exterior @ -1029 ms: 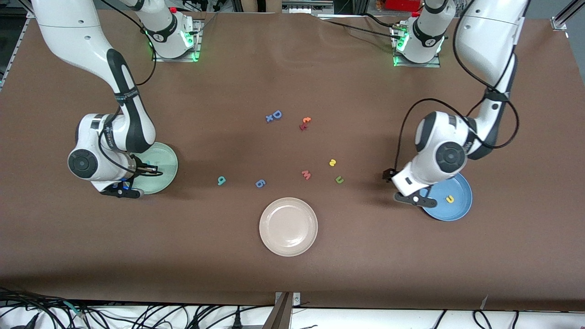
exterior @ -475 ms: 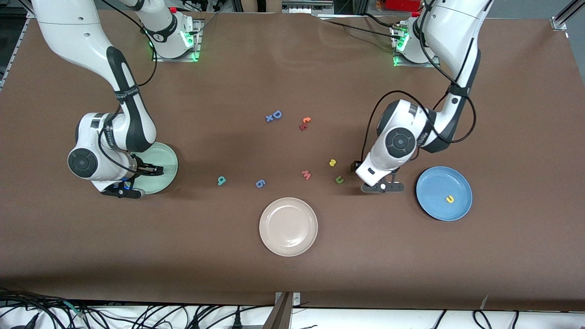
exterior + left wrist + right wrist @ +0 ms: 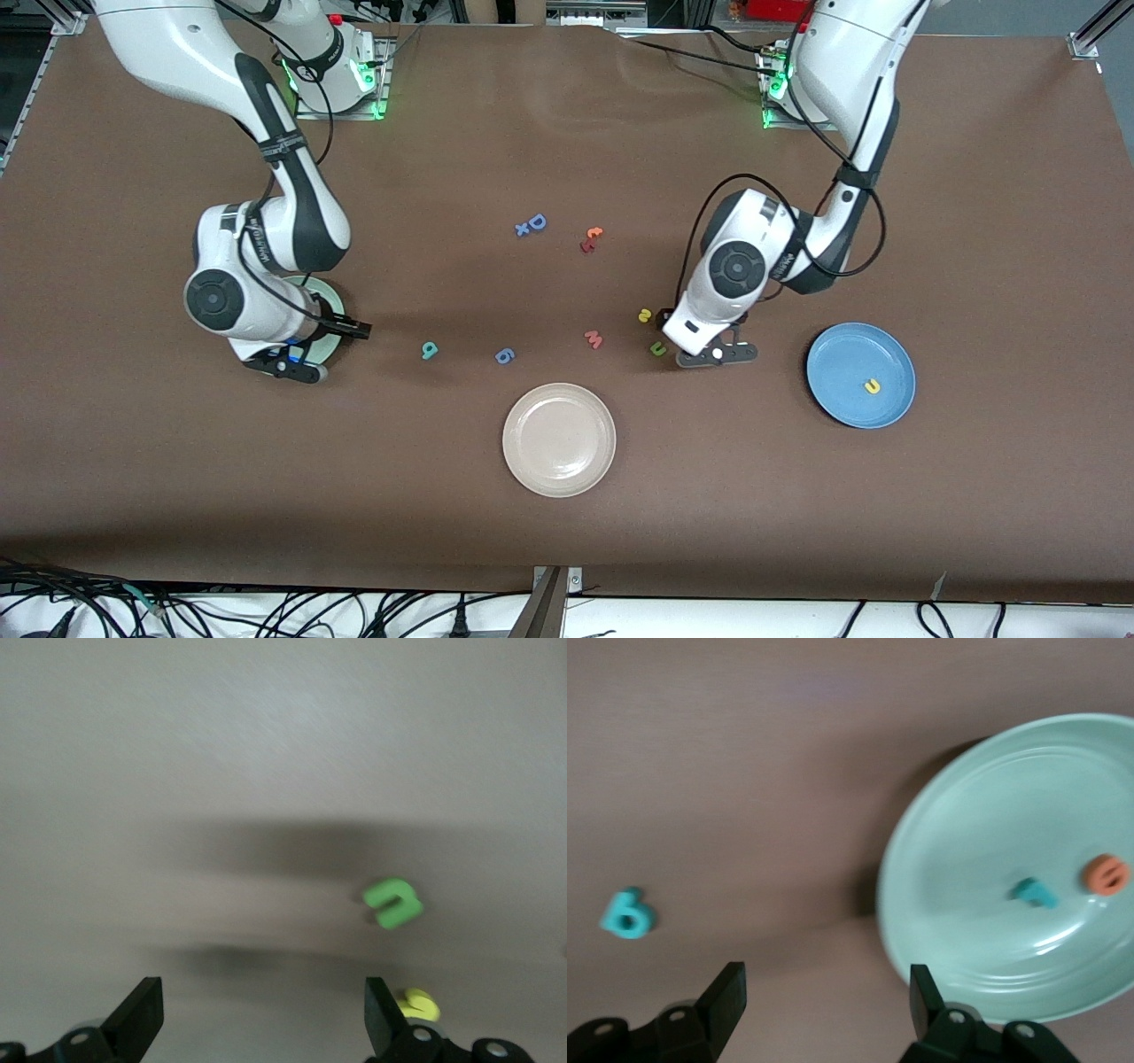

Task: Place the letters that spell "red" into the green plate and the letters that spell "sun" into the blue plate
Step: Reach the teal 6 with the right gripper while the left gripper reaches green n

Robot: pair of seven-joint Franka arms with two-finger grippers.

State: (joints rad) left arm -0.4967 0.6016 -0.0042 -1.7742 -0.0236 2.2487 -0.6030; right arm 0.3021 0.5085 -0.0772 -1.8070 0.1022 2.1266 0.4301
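Note:
The green plate holds a teal r and an orange e; in the front view the plate lies mostly under the right arm. My right gripper is open and empty over the table at the plate's edge. The teal d lies on the table toward the middle. My left gripper is open and empty beside the green u and yellow s. The blue plate holds the yellow n.
A cream-white plate sits nearest the front camera. A blue 6-like letter and a pinkish-red m lie between the d and the u. Farther back are a blue D and a small orange c.
My right gripper has opened and shifted off the green plate toward the teal d. My left gripper, open throughout, has moved from the blue plate to beside the green u.

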